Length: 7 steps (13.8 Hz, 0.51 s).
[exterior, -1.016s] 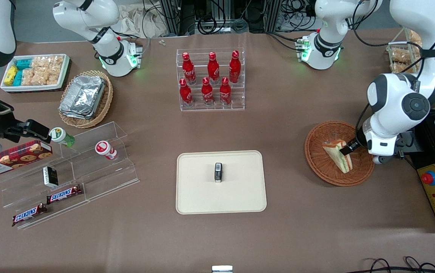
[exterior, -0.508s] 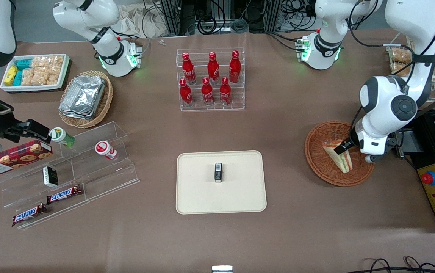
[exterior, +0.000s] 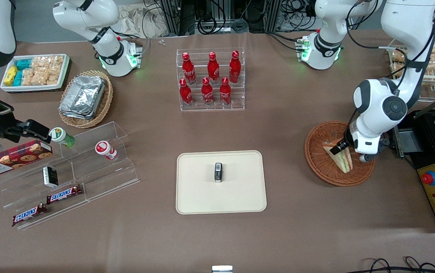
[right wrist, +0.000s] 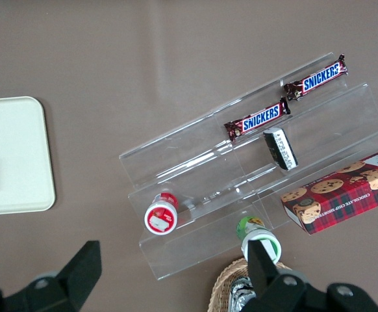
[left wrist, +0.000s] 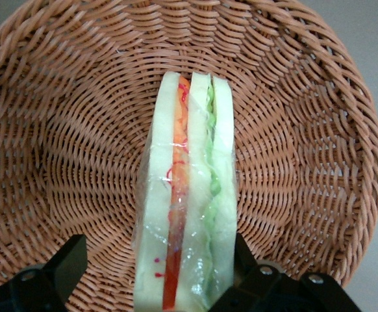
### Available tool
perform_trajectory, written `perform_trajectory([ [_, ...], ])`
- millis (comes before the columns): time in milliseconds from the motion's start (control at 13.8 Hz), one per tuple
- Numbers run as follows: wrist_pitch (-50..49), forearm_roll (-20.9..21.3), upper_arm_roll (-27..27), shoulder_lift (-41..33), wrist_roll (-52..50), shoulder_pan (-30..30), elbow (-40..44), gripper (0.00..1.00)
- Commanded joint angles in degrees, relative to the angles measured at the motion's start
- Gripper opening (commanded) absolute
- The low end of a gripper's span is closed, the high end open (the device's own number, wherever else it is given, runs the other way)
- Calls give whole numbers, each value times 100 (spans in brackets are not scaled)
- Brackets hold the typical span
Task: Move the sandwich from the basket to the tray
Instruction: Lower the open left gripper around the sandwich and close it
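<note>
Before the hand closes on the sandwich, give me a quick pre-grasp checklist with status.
1. Sandwich in the basket, standing on edge: ok.
2. Hand down in the basket with one finger on each side of the sandwich: ok.
3. Fingers open wider than the sandwich: ok. One finger is close against the wrap, the other stands well off, so the hand is off-centre: not ok.
4. Tray has bare room: ok, but a small dark object sits at its middle, so aim beside it.
5. Fingers clear of the basket floor: cannot tell.
</note>
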Motion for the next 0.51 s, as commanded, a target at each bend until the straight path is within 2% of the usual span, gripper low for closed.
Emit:
perform_trajectory([
  [0,250,-8,-4,-98,-87,-28,-198,44],
  [145,241,-8,-4,-133,-87,-28,-189,20],
  [218,241,-8,-13,-151,-87,-63,-180,14],
  [435,189,-8,-13,-273,-87,-64,-154,10],
])
